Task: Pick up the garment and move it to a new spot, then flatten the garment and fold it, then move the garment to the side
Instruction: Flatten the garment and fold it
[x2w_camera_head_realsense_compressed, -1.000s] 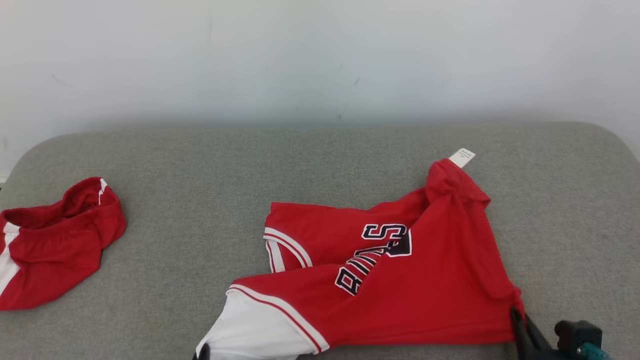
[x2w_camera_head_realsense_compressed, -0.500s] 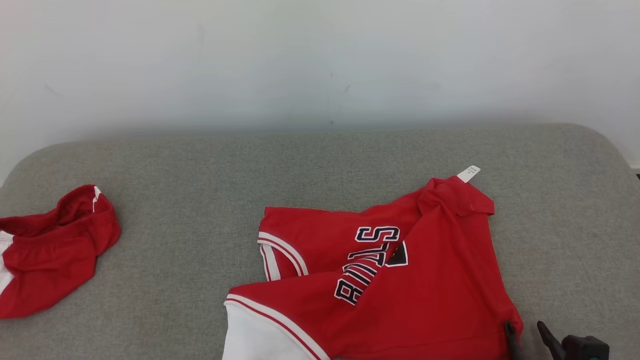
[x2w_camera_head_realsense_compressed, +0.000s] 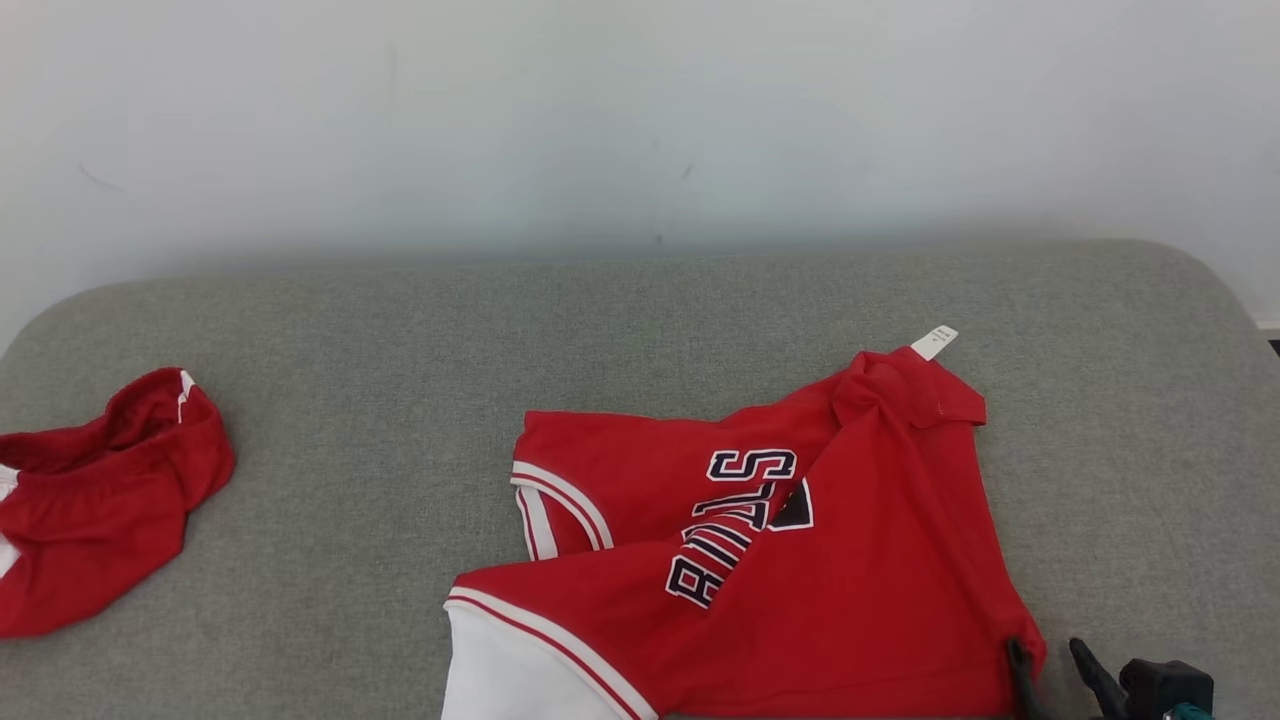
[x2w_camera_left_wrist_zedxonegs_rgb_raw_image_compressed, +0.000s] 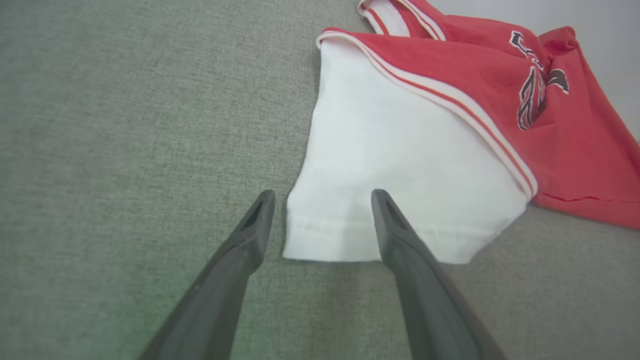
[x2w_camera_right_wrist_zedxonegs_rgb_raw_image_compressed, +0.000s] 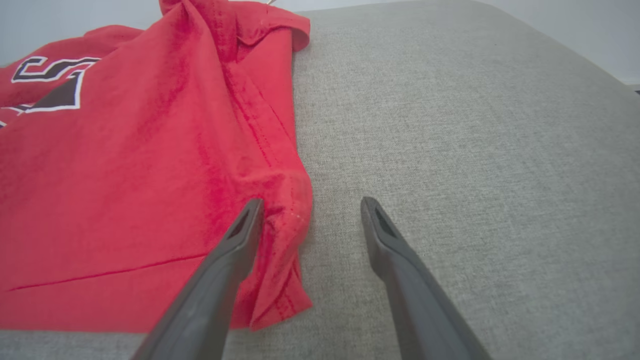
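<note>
Red Bulls jersey (x2w_camera_head_realsense_compressed: 800, 560) lies crumpled on the grey cushion (x2w_camera_head_realsense_compressed: 640, 330), straight on the fabric and not inside anything.

Left gripper (x2w_camera_left_wrist_zedxonegs_rgb_raw_image_compressed: 322, 197): fingers spread, gripping nothing. The white sleeve (x2w_camera_left_wrist_zedxonegs_rgb_raw_image_compressed: 390, 165) has its stitched hem right at the fingertips, one tip over the cloth, the other just off its edge on bare cushion.

Right gripper (x2w_camera_right_wrist_zedxonegs_rgb_raw_image_compressed: 311, 202): fingers spread, gripping nothing. The bunched red hem corner (x2w_camera_right_wrist_zedxonegs_rgb_raw_image_compressed: 285, 210) sits between the tips and touches the finger on the jersey side.

Handling, judged: thin knit, light, limp, drapes and sags, not fragile, may slip from a shallow pinch. Best holds are the stitched hems at the fingertips, sleeve hem for left, bottom corner for right.

Beyond the fingertips the body is folded over itself with the lettering creased, so it is not yet flat. A second red-and-white garment (x2w_camera_head_realsense_compressed: 100, 500) lies well apart from both grippers.
</note>
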